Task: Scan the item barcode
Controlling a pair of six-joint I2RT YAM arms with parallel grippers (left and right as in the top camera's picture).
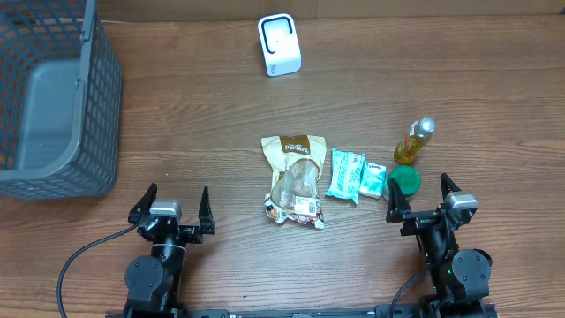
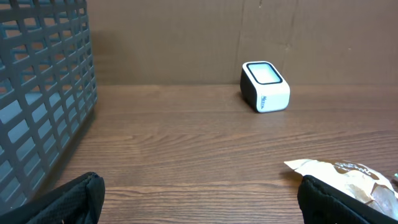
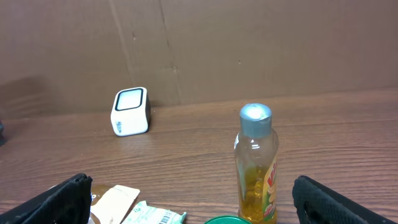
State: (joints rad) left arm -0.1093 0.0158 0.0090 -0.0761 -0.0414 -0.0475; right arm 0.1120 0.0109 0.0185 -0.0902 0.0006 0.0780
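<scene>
— Black grippers at the near edge: is either one holding anything?
— No. The left gripper (image 1: 175, 196) and the right gripper (image 1: 420, 194) both have their jaws spread wide and empty, well above the wooden table (image 1: 194, 115).
— Where do the items lie?
— Ahead, between the two arms. A snack bag (image 1: 296, 172) of brown paper lies flat, its long axis running away from the robot, about midway between the grippers. Two teal packets (image 1: 346, 173) lie just beside it. A green lid (image 1: 406, 181) sits just ahead of the right gripper, with a yellow bottle (image 1: 415, 141) upright behind it. Which one is to be scanned, I cannot tell.
— Which arm is nearer?
— The right, for everything but the bag.
— And the scanner?
— A white scanner (image 1: 279, 44) stands well apart at the far edge, with bare wood before it. A grey basket (image 1: 101, 115) stands far left, clear of the way. The bottle looks easiest to knock over.
</scene>
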